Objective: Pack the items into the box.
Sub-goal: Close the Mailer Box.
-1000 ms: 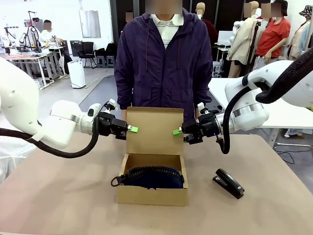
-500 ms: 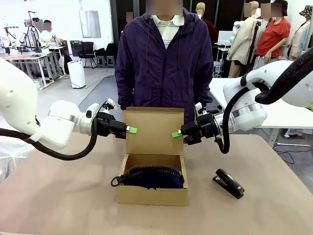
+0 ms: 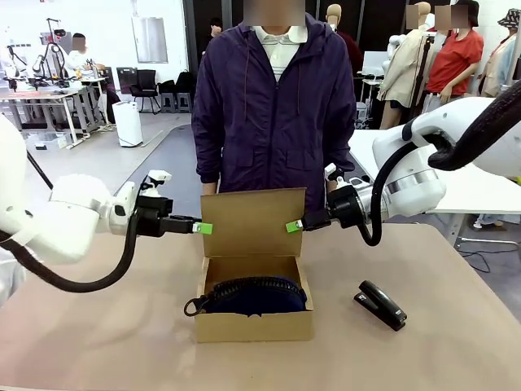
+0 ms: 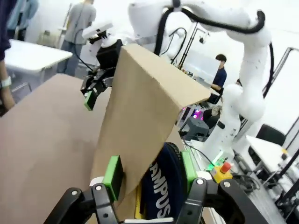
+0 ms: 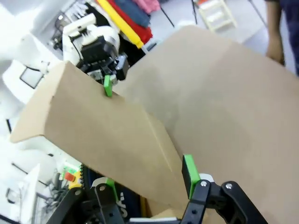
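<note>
1. Left gripper (image 3: 201, 228): at the left edge of the raised flap lid (image 3: 252, 222); in the left wrist view its green pads (image 4: 113, 171) stand apart, straddling the lid edge without a firm pinch.
2. Cardboard box (image 3: 253, 324): mid-table, lid standing up and leaning forward.
3. Navy-blue pouch (image 3: 254, 294): lying inside the box, zipper ring at its left end; a yellow strip (image 4: 138, 207) sits beside it.
4. Right gripper (image 3: 295, 226): at the lid's right edge, fingers spread either side of the cardboard.
5. Black stapler (image 3: 380, 305): on the table, right of the box.
</note>
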Motion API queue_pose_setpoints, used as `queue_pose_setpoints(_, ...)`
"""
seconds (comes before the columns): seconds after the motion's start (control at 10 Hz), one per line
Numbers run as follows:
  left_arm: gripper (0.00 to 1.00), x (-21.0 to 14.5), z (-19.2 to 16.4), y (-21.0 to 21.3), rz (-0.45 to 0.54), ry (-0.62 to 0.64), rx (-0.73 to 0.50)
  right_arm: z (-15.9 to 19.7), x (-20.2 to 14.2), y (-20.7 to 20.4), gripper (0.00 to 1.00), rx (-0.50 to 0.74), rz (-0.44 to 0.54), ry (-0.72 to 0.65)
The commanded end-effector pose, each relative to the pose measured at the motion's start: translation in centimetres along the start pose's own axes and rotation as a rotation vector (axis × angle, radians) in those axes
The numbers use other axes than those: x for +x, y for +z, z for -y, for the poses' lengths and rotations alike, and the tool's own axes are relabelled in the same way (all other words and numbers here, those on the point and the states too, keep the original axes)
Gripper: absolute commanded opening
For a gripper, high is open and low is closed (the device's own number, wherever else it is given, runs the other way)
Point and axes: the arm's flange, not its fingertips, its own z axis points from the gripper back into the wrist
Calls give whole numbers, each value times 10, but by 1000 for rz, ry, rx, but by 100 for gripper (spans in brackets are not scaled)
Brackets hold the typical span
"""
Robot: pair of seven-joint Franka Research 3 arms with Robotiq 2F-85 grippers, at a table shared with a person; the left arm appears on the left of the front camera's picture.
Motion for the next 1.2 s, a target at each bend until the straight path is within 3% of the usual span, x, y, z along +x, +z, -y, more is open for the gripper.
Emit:
queue_pose_setpoints(0.0, 65, -16, 11, -11, 14, -94, -38, -28, -26, -6, 68, 45, 69, 182)
queue_pose_setpoints(0.3, 65, -28, 14, -22, 38, -181, 20, -40, -49, -14, 68, 60, 87, 341)
queue_pose_setpoints(0.8, 65, -57, 42, -24, 37, -254, -48, -34, -67, -20, 68, 58, 82, 407)
queue_pose_setpoints(0.9, 75, -57, 45, -23, 37, -261, -48, -34, -67, -20, 68, 62, 74, 412)
queue_pose_setpoints(1.0, 100, -57, 47, -22, 40, -274, -54, -34, -68, -21, 97, 69, 62, 408)
queue_pose_setpoints(1.1, 100, -57, 47, -21, 46, -276, -35, -35, -71, -21, 100, 63, 33, 422)
